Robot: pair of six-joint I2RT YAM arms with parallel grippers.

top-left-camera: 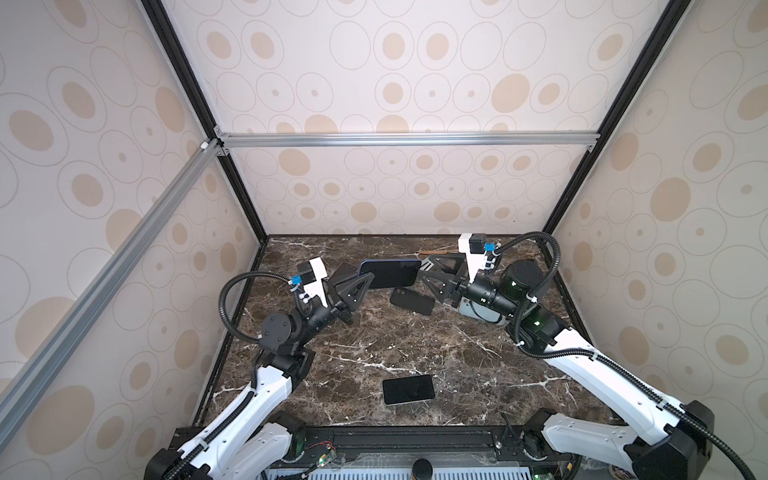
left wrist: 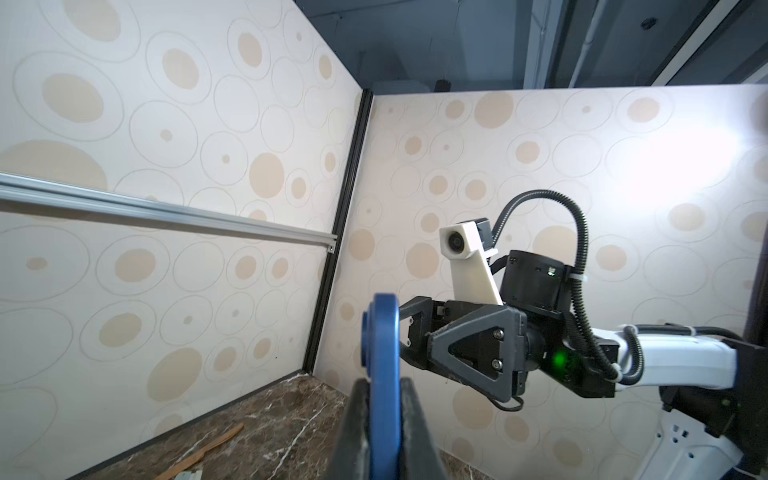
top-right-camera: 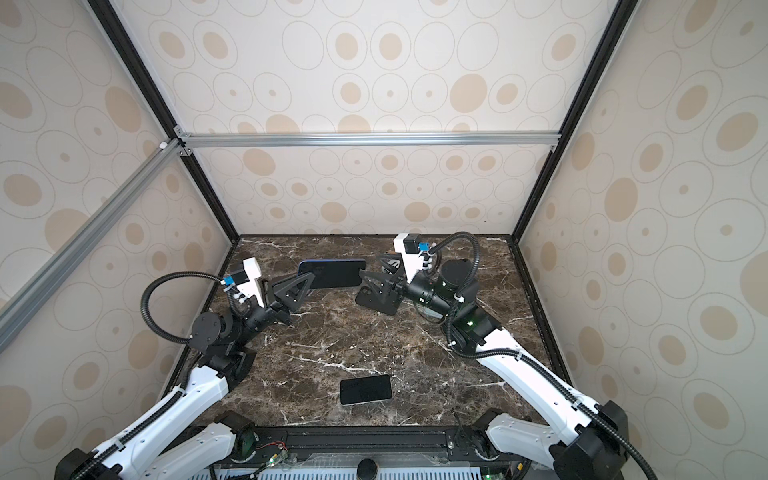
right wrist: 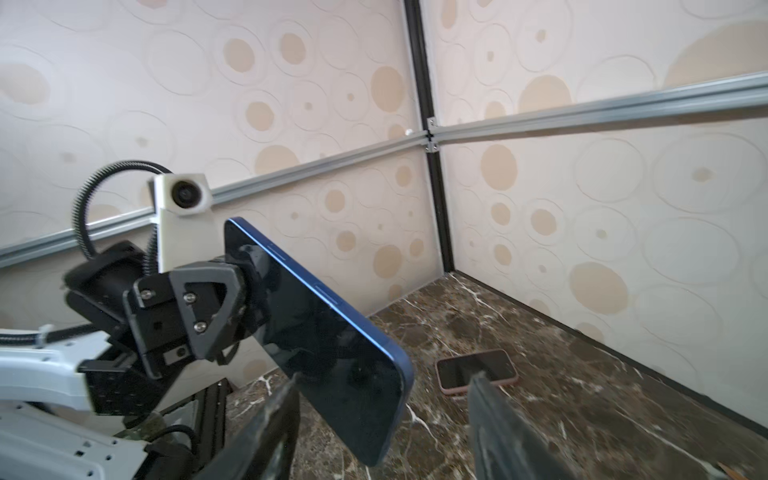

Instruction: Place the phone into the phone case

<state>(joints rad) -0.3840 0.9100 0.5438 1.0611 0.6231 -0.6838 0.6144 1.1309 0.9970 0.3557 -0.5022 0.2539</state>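
Blue phone point(top-left-camera: 390, 273) held aloft by the left gripper point(top-left-camera: 360, 279)
1 end is pinched between jaws pressed together on it; the free end is flanked by the spread jaws of the right gripper point(top-left-camera: 423, 271). Below that gripper, the black phone case point(top-left-camera: 411, 301) is laid on the table point(top-left-camera: 374, 345).

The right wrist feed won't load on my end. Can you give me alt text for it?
The left tool holds a blue phone tilted in mid-air, with its dark screen facing the camera. The right tool is open, its fingers on either side of the phone's near end. Beyond, a pink-edged phone lies flat on the marble table.
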